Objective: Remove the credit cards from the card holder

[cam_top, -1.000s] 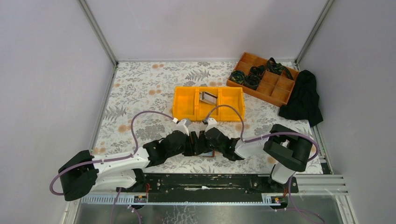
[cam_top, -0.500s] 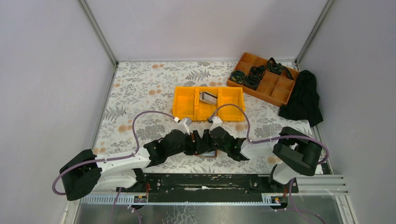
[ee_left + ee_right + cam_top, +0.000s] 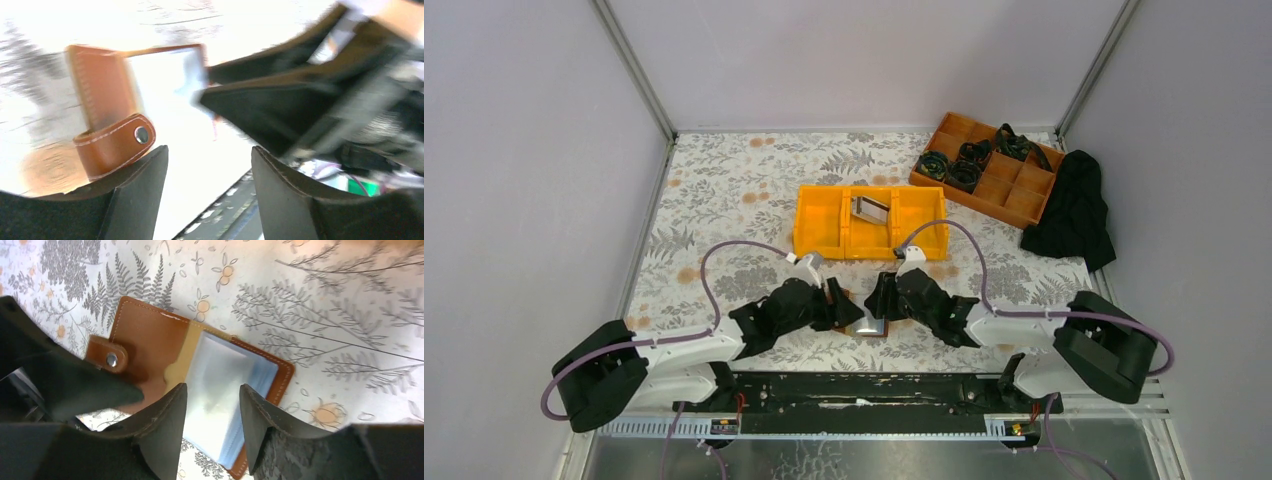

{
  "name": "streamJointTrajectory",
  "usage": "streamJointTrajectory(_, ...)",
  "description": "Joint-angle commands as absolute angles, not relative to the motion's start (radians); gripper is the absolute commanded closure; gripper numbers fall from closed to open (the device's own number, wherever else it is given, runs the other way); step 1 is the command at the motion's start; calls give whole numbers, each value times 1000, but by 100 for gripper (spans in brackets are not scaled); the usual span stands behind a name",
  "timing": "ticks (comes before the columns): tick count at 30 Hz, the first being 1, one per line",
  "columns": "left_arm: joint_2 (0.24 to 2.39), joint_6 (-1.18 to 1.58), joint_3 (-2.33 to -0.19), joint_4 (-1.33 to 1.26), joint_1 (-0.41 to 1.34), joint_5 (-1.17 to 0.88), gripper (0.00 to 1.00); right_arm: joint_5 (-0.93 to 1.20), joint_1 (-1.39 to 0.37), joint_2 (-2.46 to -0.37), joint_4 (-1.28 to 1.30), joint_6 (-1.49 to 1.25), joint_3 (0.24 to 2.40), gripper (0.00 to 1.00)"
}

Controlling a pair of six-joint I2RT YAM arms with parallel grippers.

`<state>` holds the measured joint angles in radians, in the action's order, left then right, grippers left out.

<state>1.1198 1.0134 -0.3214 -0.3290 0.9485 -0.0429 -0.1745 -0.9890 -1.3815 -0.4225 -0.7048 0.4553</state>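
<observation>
Right, the card holder (image 3: pixel 871 327) lies open flat on the table (image 3: pixel 724 190), near its front edge and directly between your two tools.

Right tool (image 3: pixel 212 390): jaws apart, gripping nothing. It hangs right over the clear sleeves (image 3: pixel 220 365) on the holder's right half, one finger on each side of the stack. I can't tell whether the pads touch the plastic. From above, the right tool (image 3: pixel 879 300) sits at the holder's far-right edge.

Left tool (image 3: pixel 207 155): also released and empty. The holder's brown leather half (image 3: pixel 102 90) and its snap strap (image 3: pixel 117 142) sit just ahead of the left-hand finger, with the strap close to the fingertip. The right wrist view shows one left-tool finger reaching in over that leather flap, just below the snap strap (image 3: pixel 107 357). I can't confirm contact. From above, the left tool (image 3: pixel 852 315) is at the holder's left edge.

The sleeves look pale and cloudy, so I can't tell whether any cards are inside them.

One credit card (image 3: pixel 870 209), silvery with a dark band, leans in the middle compartment of the yellow bin (image 3: pixel 824 225). The bin is farther back on the table, well apart from both tools.
</observation>
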Motion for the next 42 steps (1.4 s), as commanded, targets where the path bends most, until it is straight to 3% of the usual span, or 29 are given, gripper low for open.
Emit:
streamJointTrajectory(1,1125,973,-258,-36,900,155,31,-177,-972,-1275,-376,-689,445,49)
streamJointTrajectory(15,1142,979,-245,-69,898,148,31,-75,-971,-1359,-433,-694,472,52)
streamJointTrajectory(27,1203,985,-238,-130,897,120,32,-39,-975,-1393,-440,-684,507,70)
streamJointTrajectory(37,1168,985,-235,-117,897,110,33,-29,-979,-1431,-450,-674,546,71)
streamJointTrajectory(42,1045,983,-248,-26,898,125,33,-23,-979,-1459,-460,-668,582,71)
